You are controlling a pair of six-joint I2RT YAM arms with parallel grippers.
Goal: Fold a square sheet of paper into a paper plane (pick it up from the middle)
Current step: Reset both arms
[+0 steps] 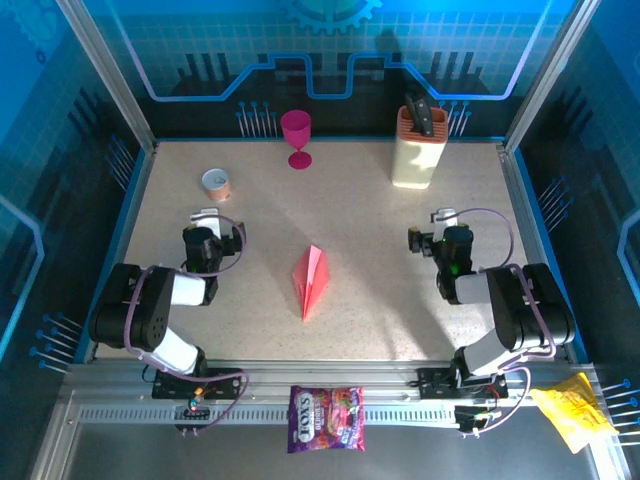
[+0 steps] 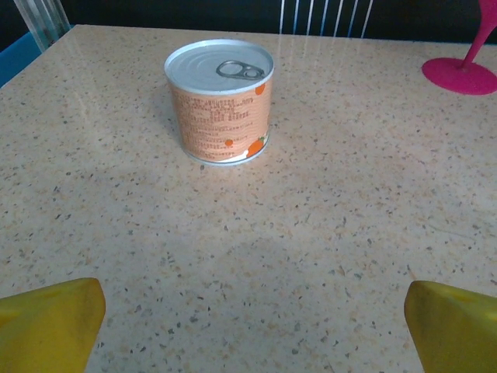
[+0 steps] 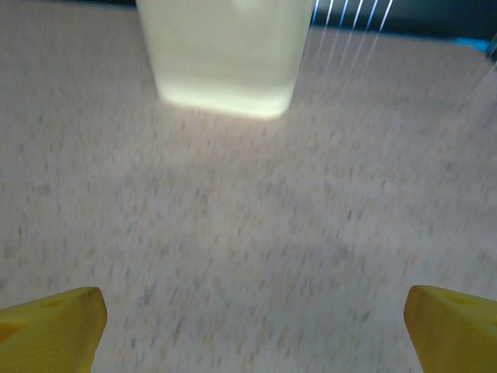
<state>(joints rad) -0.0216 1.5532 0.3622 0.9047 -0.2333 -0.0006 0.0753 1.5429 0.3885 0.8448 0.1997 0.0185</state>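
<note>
Top external view, item: paper plane (image 1: 311, 280), salmon-pink dart lying midway between left gripper (image 1: 206, 216) and right gripper (image 1: 441, 217), both jaws wide and empty; fold looks finished, so arms best park well clear.

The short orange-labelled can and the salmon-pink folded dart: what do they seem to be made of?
The short orange-labelled can looks like metal: a silvery, softly shiny lid with a pull ring; its wrap is probably printed paper. The salmon-pink folded dart looks like thin matte paper: sharp centre crease, no glare.
</note>
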